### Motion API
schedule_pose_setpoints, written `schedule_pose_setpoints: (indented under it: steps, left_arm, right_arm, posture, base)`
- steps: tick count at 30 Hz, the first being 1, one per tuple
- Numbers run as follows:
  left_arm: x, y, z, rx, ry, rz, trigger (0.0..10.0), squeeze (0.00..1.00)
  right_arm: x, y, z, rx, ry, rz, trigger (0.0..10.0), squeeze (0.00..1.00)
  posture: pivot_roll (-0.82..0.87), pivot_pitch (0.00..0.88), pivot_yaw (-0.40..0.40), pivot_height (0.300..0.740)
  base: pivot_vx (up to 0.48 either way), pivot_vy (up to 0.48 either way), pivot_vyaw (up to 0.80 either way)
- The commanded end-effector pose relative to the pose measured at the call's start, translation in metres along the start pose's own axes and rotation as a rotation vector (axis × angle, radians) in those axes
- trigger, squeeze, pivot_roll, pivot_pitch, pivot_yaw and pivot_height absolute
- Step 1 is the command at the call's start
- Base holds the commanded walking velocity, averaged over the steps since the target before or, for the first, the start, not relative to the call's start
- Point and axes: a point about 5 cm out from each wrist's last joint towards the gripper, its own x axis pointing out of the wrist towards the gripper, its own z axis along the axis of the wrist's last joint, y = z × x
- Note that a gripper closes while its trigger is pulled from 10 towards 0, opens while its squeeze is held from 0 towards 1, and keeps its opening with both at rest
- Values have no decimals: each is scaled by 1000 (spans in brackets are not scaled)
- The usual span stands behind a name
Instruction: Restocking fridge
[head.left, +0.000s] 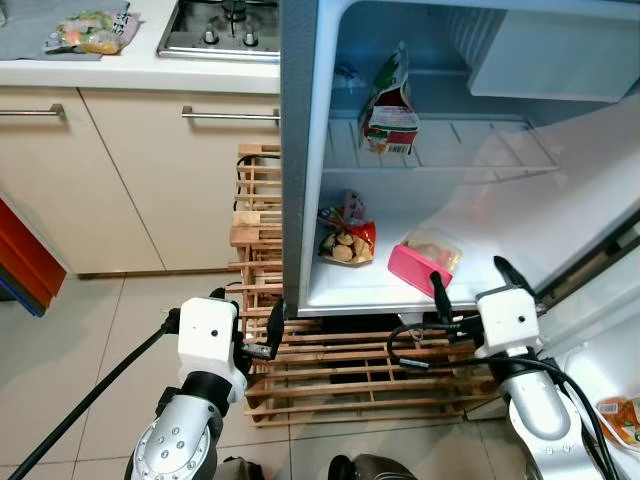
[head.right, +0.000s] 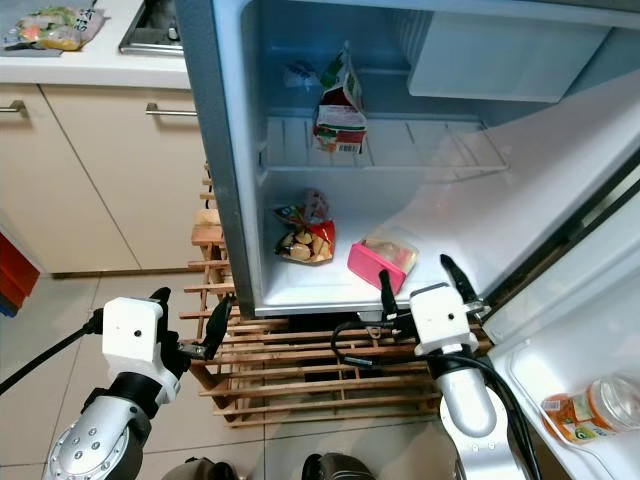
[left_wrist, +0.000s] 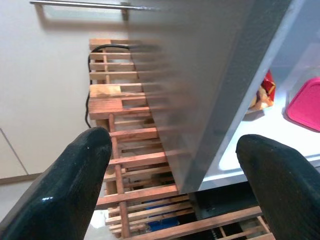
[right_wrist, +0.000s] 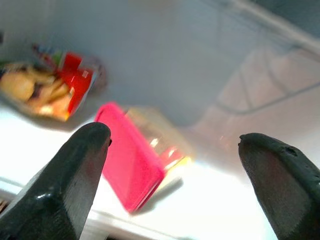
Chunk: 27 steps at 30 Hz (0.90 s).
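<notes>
right gripper (head.left: 470, 285) sits low centre-right of the frame, fingers spread wide and holding nothing, just in front of the pink-lidded container (head.left: 425, 264) tipped on its side on the fridge floor (head.left: 370, 290). i'd nudge it upright and deeper before backing out. left gripper (head.left: 262, 340) hangs spread apart, empty, lower left by the wooden rack (head.left: 330, 370).
</notes>
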Motion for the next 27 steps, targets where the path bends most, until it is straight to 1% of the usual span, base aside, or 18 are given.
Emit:
schedule_pose_setpoints:
  steps: [1,2,4,6,8,9,10,11,12,13,14,16,18,21,24,25,26,27]
  left_arm:
    - [2,-4,-1,-5,-1,-10,10000,0]
    - [3,-4,-1,-6,-4,-11,10000,0]
    - [3,-4,-1,-6,-5,-12,10000,0]
    - [3,-7,-2,-11,0,-36,10000,0]
    - [3,-9,-3,-14,4,-48,10000,0]
    - [3,-18,-9,-3,49,-131,10000,0]
    - [3,-18,-9,-3,49,-131,10000,0]
    - [2,-22,-13,3,75,-169,10000,0]
    - [2,-22,-13,3,75,-169,10000,0]
    - [2,-25,-18,8,105,-200,10000,0]
    - [2,-25,-18,8,105,-200,10000,0]
    - [2,-29,-22,0,137,-242,10000,0]
    - [2,-30,-23,-5,142,-258,10000,0]
    - [2,-33,-22,-17,144,-281,10000,0]
    - [2,-33,-22,-18,144,-285,10000,0]
    - [2,-33,-22,-18,143,-286,10000,0]
    - [2,-33,-22,-19,142,-285,10000,0]
    - [2,-33,-22,-19,142,-285,10000,0]
  right_arm:
    - [0,0,-4,16,28,7,10000,0]
    - [5,1,-10,9,49,18,10000,0]
    - [7,1,-11,-1,51,25,10000,0]
    - [17,0,-16,-62,41,42,10000,0]
    - [20,0,-17,-79,38,47,10000,0]
    - [33,-4,-23,-107,57,42,10000,0]
    - [33,-4,-23,-107,57,42,10000,0]
    - [38,-5,-25,-114,69,39,10000,0]
    - [38,-5,-25,-114,69,39,10000,0]
    - [44,-7,-27,-123,79,36,10000,0]
    - [44,-7,-27,-123,79,36,10000,0]
    - [50,-6,-31,-141,92,45,10000,0]
    - [52,-6,-33,-148,98,50,10000,0]
    - [61,-7,-38,-197,110,52,10000,0]
    - [64,-8,-39,-213,110,49,10000,0]
    - [73,-14,-37,-269,100,31,10000,0]
    - [77,-17,-35,-291,95,23,10000,0]
    - [77,-17,-35,-291,95,23,10000,0]
  posture:
    - [-108,79,-79,740]
    - [-103,76,-78,740]
    - [-103,75,-78,740]
    - [-98,73,-79,740]
    - [-95,73,-77,740]
    - [-82,76,-77,740]
    - [-82,76,-77,740]
    - [-78,78,-77,740]
    - [-78,78,-77,740]
    - [-76,81,-79,740]
    - [-76,81,-79,740]
    - [-73,88,-80,740]
    - [-72,91,-82,740]
    - [-76,98,-82,740]
    - [-76,98,-82,740]
    - [-73,101,-85,740]
    - [-70,101,-87,740]
    - [-70,101,-87,740]
  base:
    - [0,0,0]
    - [0,0,0]
    - [0,0,0]
    - [0,0,0]
    - [0,0,0]
    - [0,0,0]
    - [0,0,0]
    - [0,0,0]
    - [0,0,0]
    - [0,0,0]
    - [0,0,0]
    - [0,0,0]
    - [0,0,0]
    - [0,0,0]
    - [0,0,0]
    - [0,0,0]
    - [0,0,0]
    - [0,0,0]
